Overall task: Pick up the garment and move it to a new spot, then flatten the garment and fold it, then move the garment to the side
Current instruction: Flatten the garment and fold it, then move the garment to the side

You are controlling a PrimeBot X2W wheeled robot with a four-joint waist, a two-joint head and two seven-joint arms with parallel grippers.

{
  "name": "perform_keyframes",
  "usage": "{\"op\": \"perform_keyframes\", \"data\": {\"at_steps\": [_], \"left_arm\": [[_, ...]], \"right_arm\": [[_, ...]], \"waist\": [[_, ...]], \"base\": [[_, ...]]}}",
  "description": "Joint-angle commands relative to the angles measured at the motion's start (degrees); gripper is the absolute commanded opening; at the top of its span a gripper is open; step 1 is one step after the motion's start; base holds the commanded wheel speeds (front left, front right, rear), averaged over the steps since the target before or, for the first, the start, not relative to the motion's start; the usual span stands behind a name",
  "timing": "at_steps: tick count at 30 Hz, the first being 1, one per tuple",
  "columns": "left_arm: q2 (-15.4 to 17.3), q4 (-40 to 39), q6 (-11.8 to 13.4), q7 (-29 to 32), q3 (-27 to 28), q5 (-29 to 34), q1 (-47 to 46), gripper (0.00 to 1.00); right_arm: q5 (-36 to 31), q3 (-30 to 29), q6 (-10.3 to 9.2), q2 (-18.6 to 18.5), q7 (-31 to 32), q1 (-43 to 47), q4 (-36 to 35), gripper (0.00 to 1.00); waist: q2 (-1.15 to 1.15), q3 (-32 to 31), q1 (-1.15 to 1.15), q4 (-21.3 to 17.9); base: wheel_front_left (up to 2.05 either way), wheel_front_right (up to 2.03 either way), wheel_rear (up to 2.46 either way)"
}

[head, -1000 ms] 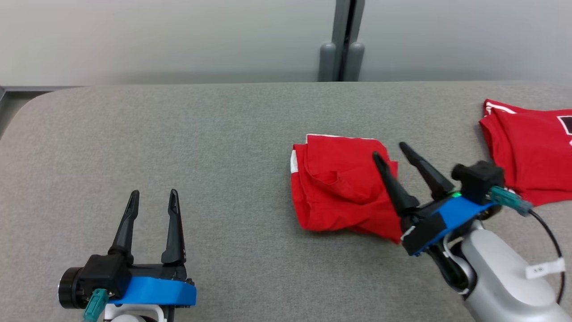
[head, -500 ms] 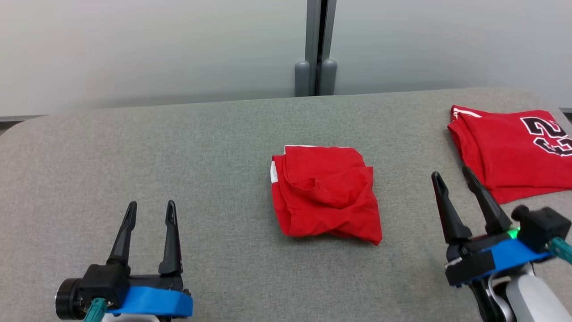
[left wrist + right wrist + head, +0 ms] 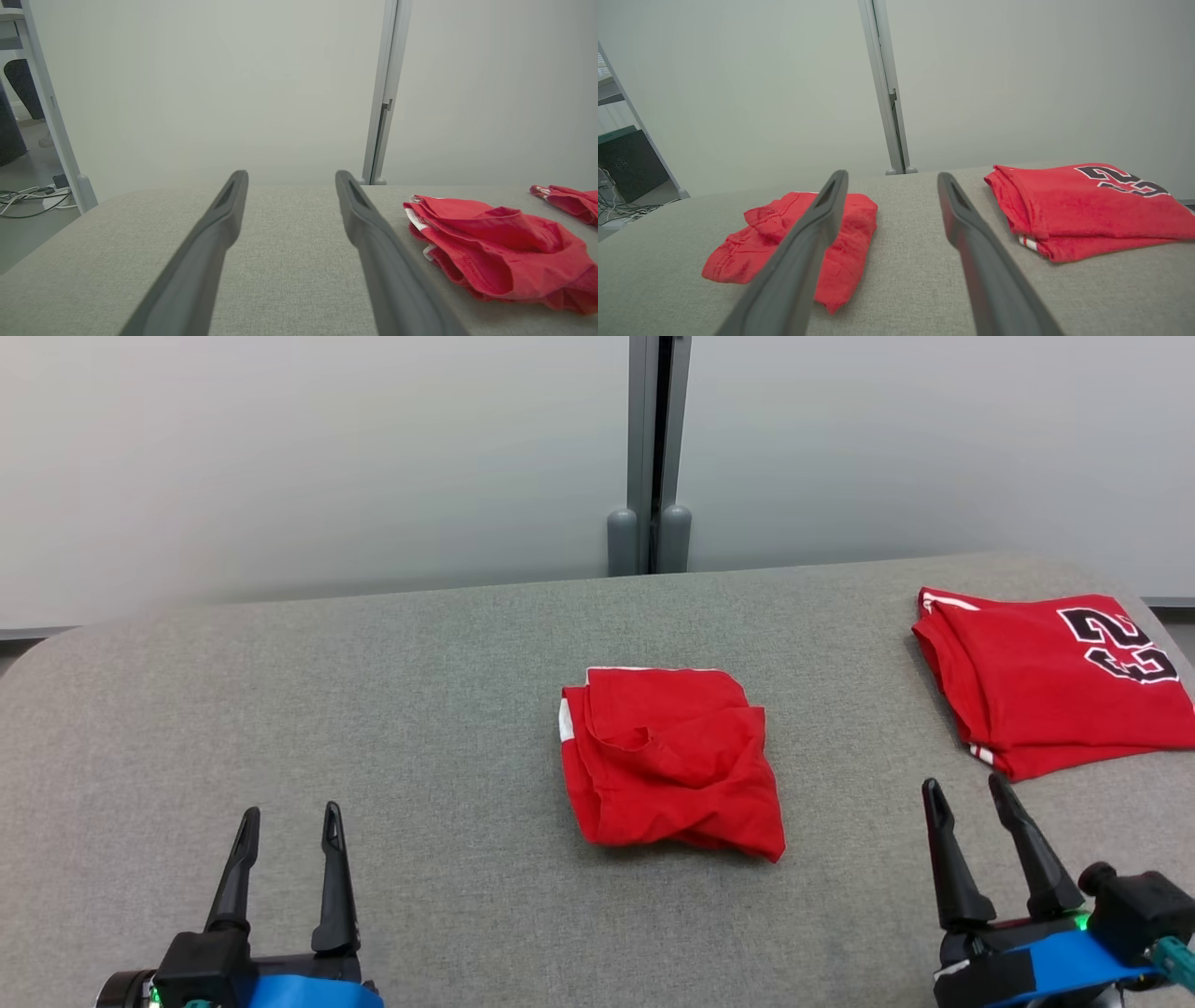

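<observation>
Left gripper [image 3: 290, 810], right gripper [image 3: 963, 782], fingers [image 3: 333, 877] apart, empty — red garment [image 3: 667, 761] between, left wrist view catches cables [image 3: 23, 192]

Pale grey-white wall panels [image 3: 280, 448] stood behind the table, softly and evenly lit. A grey upright post [image 3: 650, 429] split them, two rounded feet [image 3: 621, 541] at its base. Table top [image 3: 373, 709] was grey woven fabric with rounded corners. Beyond its left end: grey floor [image 3: 23, 233], loose cables [image 3: 23, 193], a slanted metal frame leg [image 3: 56, 116].
</observation>
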Motion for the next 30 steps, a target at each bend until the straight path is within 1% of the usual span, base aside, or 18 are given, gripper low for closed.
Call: {"op": "perform_keyframes", "data": {"at_steps": [1, 11, 30], "left_arm": [[-0.01, -0.22, 0.09, -0.11, 0.42, 0.23, 0.48, 1.00], [-0.01, 0.21, 0.48, -0.11, 1.95, 1.00, 0.45, 1.00], [-0.01, 0.62, 0.56, -0.11, 2.50, 0.89, 0.76, 1.00]], "right_arm": [[-0.73, -0.32, 0.02, 0.64, -0.17, 1.18, -0.47, 1.00], [-2.55, -0.39, 0.02, 2.66, -0.17, 3.19, -0.85, 1.00], [-3.12, -0.05, 0.02, 2.74, -0.17, 3.31, 0.59, 1.00]], "waist": [[0.00, -0.23, 0.01, 0.06], [0.00, -1.15, 0.01, 0.48], [0.00, -1.31, 0.01, 0.87]], "base": [[0.00, 0.00, 0.00], [0.00, 0.00, 0.00], [0.00, 0.00, 0.00]]}}
